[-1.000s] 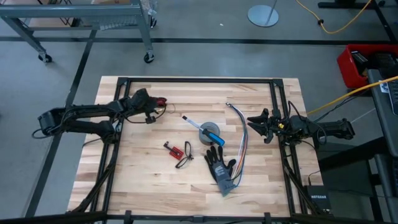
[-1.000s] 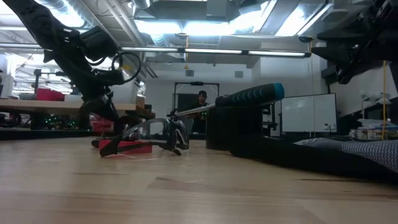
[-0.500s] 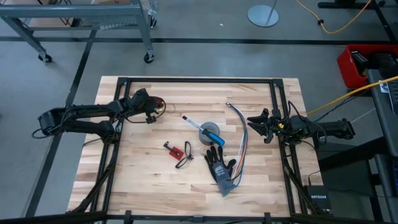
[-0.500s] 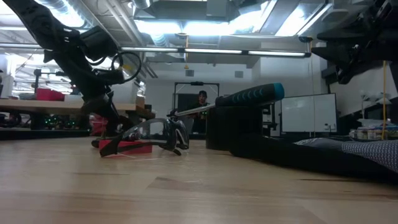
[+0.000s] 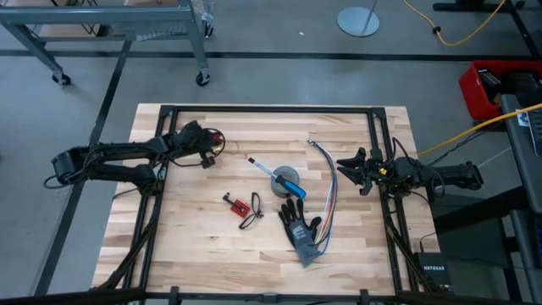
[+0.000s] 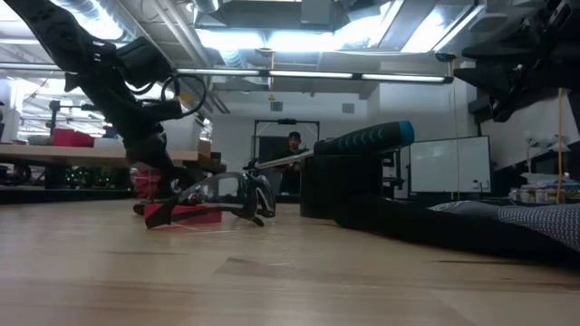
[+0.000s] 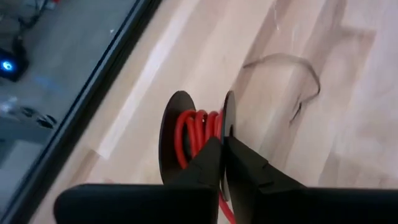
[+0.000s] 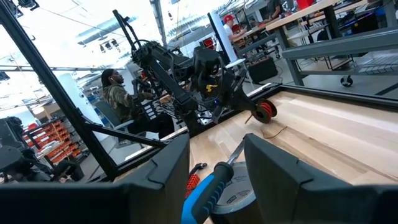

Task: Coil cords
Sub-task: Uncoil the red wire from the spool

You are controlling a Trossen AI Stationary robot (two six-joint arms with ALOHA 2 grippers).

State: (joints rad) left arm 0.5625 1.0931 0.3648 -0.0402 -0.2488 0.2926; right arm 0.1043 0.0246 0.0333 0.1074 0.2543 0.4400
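A small spool [image 7: 196,134] with two black discs and red cord wound between them is at the table's far left, held in my left gripper [image 7: 222,152], which is shut on it. The spool also shows in the high view [image 5: 217,136]. A thin loose strand [image 7: 300,81] lies on the wood just beyond it. My right gripper [image 5: 345,169] waits open and empty at the table's right side, beside the ribbon wires. My left gripper pinches the rim of one black disc [image 7: 229,115] of the spool between its two fingertips. The fingers slant down from the table's left side. The spool rests on the table, with its discs standing on edge.
At mid-table there is a grey tape roll [image 5: 286,180] with a blue-handled screwdriver [image 5: 269,169] lying on it. Near it are a black glove [image 5: 298,225], safety glasses [image 5: 251,217], a small red board [image 5: 237,203] and long multicoloured ribbon wires [image 5: 329,191]. A person [image 6: 292,143] stands in the room behind.
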